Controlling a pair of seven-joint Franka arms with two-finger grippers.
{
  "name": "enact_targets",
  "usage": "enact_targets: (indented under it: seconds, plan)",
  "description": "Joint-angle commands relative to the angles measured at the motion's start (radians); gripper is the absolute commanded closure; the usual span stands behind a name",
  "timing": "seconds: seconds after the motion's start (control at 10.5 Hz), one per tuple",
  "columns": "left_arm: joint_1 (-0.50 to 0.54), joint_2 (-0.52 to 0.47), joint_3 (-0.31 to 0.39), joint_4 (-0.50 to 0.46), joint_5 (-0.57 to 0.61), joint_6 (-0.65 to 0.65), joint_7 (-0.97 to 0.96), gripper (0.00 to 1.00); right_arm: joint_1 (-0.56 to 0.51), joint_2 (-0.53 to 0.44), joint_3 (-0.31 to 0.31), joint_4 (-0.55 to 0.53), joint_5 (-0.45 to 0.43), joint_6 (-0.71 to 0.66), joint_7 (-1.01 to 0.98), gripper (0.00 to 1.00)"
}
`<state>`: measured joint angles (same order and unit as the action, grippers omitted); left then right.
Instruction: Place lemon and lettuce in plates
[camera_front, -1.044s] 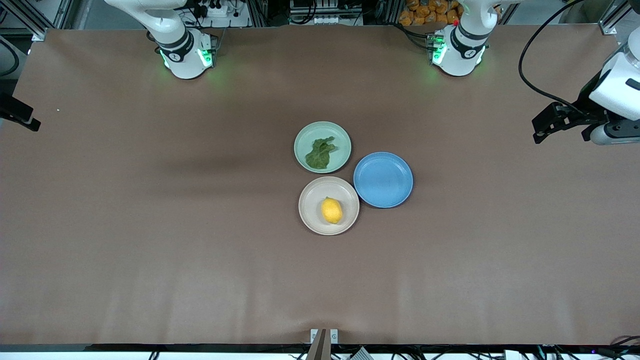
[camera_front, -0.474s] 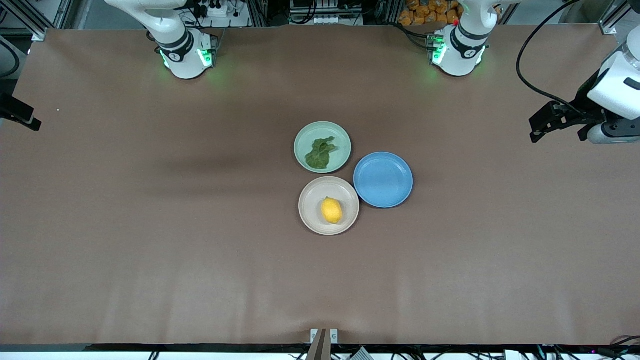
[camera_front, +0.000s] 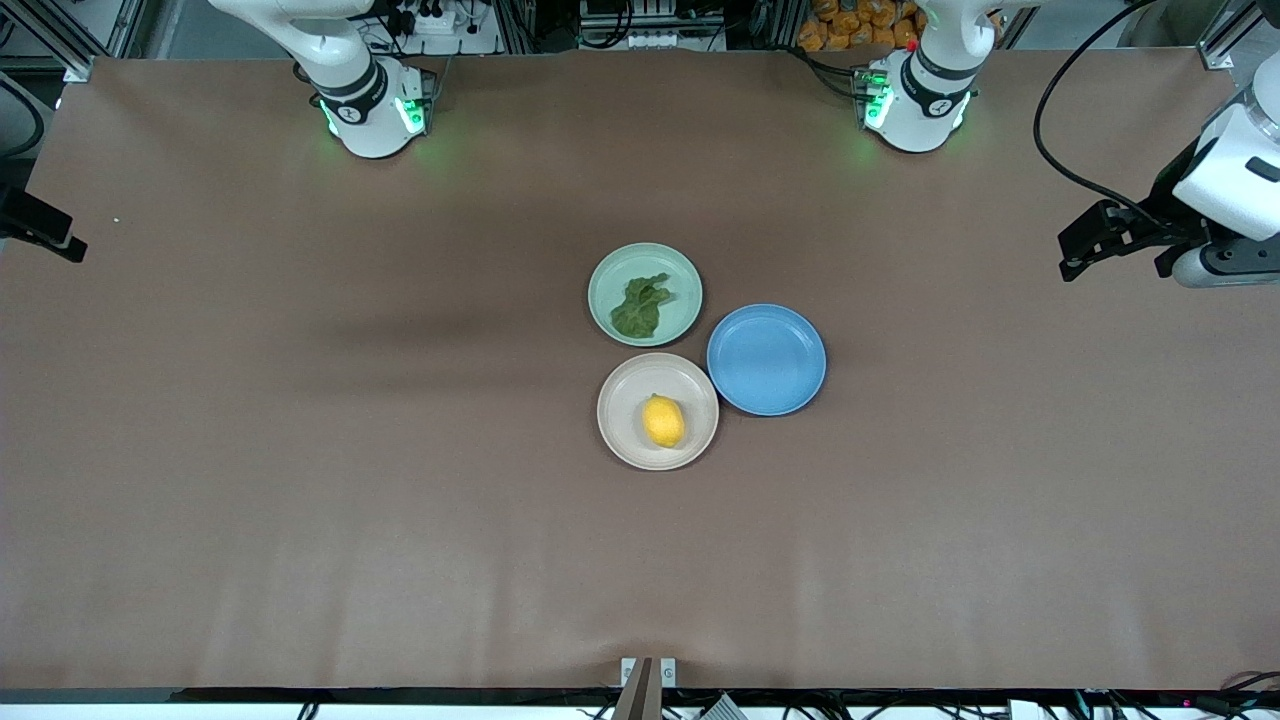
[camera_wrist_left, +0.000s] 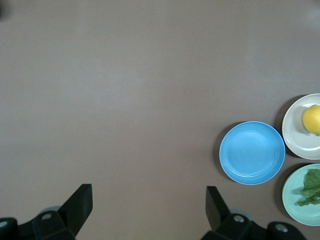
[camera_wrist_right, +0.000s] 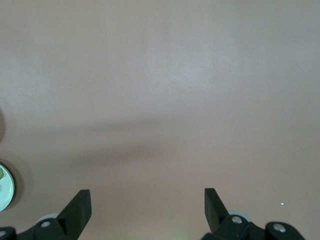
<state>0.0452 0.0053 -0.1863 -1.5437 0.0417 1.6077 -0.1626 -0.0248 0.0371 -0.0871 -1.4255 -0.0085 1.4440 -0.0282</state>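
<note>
The lemon lies in the beige-white plate. The lettuce lies in the mint green plate, which is farther from the front camera and touches the beige one. My left gripper is open and empty, up over the left arm's end of the table. Its wrist view shows the lemon, the lettuce and both plates well away from it. My right gripper is open and empty over the right arm's end of the table, and shows over bare table in its wrist view.
An empty blue plate sits beside the two plates, toward the left arm's end; it also shows in the left wrist view. The mint plate's rim shows at the edge of the right wrist view. Brown table covering lies all around.
My left gripper has drifted slightly toward the robots' bases. The lemon, lettuce and plates have not moved.
</note>
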Motion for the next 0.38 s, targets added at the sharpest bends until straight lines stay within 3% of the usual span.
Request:
enact_targets:
  seconds: [0.0, 0.28]
  plan:
    - [0.008, -0.010, -0.001, 0.005, -0.020, -0.017, 0.021, 0.00, 0.006, 0.000, -0.005, -0.006, 0.004, -0.005, -0.010, 0.00]
    - [0.008, -0.010, -0.007, 0.005, -0.023, -0.017, 0.021, 0.00, 0.006, 0.000, -0.005, -0.010, 0.002, -0.005, -0.009, 0.00]
